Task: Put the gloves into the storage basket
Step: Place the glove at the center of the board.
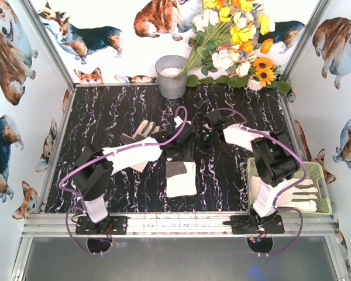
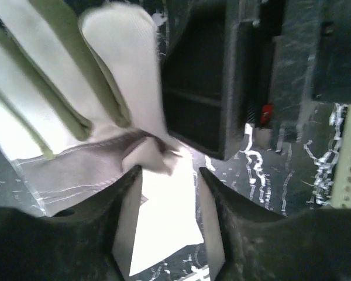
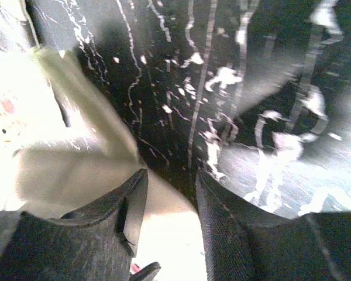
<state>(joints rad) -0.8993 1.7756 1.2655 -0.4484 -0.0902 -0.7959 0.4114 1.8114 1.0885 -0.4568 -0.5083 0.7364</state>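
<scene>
Nothing legible shows in any view: the gloves (image 1: pixel 181 178), the basket (image 1: pixel 325 188), the bucket (image 1: pixel 171 82), the marbled table (image 1: pixel 105 117) and the dog-printed walls (image 1: pixel 11 117) carry no readable text, label, brand, number or sign.

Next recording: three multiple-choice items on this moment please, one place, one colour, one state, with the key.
1. The grey metal bucket stands: A at the far edge of the table; B at its near edge; C on the floor.
2. The table's top is: A black with white veins; B plain grey; C brown wood.
3. The pale yellow-green slotted plastic basket is: A empty; B holding a cream-white fabric glove; C overturned.
Key: 1A, beside the flowers at the back; 2A, marble pattern shows; 3B, glove fingers lie inside.
</scene>
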